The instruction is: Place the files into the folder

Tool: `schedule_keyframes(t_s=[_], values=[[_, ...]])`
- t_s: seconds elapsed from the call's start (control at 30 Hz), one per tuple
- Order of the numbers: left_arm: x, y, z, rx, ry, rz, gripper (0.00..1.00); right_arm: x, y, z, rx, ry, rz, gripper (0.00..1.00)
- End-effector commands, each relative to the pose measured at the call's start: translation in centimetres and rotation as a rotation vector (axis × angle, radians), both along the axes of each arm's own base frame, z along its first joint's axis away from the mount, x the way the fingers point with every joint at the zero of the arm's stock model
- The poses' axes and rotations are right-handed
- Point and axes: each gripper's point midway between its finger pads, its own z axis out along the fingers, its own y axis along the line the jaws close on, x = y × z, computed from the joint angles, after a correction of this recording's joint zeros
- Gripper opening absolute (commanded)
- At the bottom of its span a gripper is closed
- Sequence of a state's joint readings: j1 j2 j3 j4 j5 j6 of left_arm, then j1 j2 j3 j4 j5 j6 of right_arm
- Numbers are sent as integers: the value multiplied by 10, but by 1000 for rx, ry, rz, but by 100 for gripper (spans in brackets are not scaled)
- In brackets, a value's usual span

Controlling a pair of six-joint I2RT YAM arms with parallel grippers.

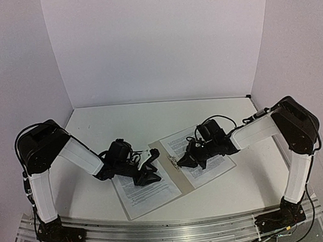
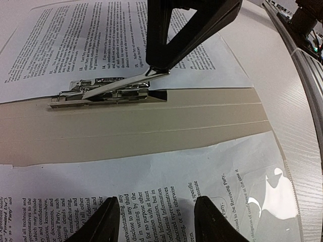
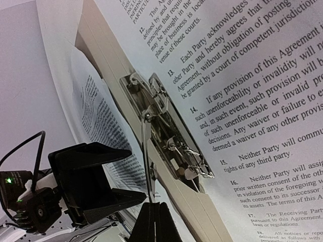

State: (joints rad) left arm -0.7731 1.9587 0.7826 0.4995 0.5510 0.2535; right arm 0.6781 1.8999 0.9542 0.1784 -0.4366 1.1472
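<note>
- Files (image 1: pixel 148 195): one sheet is laid each side of the open folder's (image 2: pixel 151 126) spine, mid-surface (image 1: pixel 116 122).
- Clip lever (image 2: pixel 121 84) is pinched by the right gripper (image 2: pixel 157 69), jaws together.
- Left gripper (image 2: pixel 156 222) is held over one sheet, jaws apart; fastening is judged outstanding.

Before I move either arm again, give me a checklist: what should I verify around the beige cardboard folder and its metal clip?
1. The beige cardboard folder lies open and flat: ok.
2. The right gripper is shut on the raised lever of the silver metal clip: ok.
3. The left gripper is open above the left white printed sheet: ok.
4. That sheet's edge beside the spine is smooth: not ok, it is wrinkled.
5. The right white printed sheet is seated under the clip: cannot tell.
</note>
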Motion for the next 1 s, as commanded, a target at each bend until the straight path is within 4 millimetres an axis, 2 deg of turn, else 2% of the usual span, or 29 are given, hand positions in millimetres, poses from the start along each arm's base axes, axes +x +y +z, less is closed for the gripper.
schedule_keyframes(t_s=[0.0,0.3,0.63,0.87,0.97], values=[[-22,38,-50,173,167,57,51,-25,-50,-59,-224,123,-57,0],[-21,38,-50,170,168,60,51,-26,-60,-73,-282,119,-69,0],[-21,39,-50,169,169,60,51,-38,-79,-98,-371,156,-83,0],[-22,39,-49,168,168,57,51,-33,-83,-103,-403,135,-92,0],[-22,39,-49,166,169,55,51,-38,-91,-109,-441,153,-107,0]])
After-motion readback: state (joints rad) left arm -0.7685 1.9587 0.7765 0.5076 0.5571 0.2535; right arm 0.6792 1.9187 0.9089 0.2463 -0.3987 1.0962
